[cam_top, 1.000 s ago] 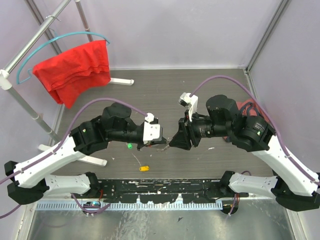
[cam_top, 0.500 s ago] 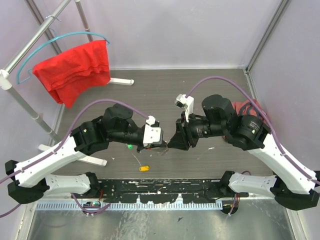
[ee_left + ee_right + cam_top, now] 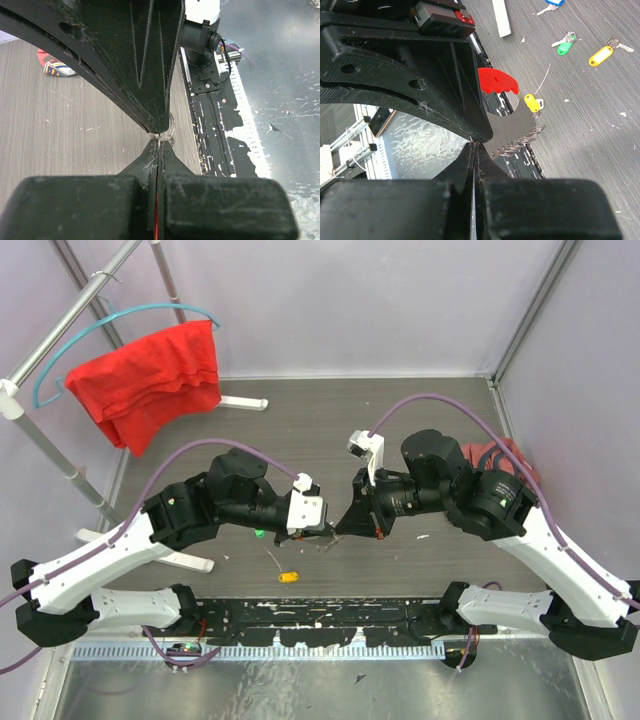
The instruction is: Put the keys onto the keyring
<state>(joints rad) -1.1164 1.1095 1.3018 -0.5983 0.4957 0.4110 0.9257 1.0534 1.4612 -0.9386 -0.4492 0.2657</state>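
My left gripper is clamped on the keyring, holding it up so its wire loop faces my right gripper. That one is pinched tight, tip to tip with the left (on what, I cannot tell). The keys lie loose on the table.
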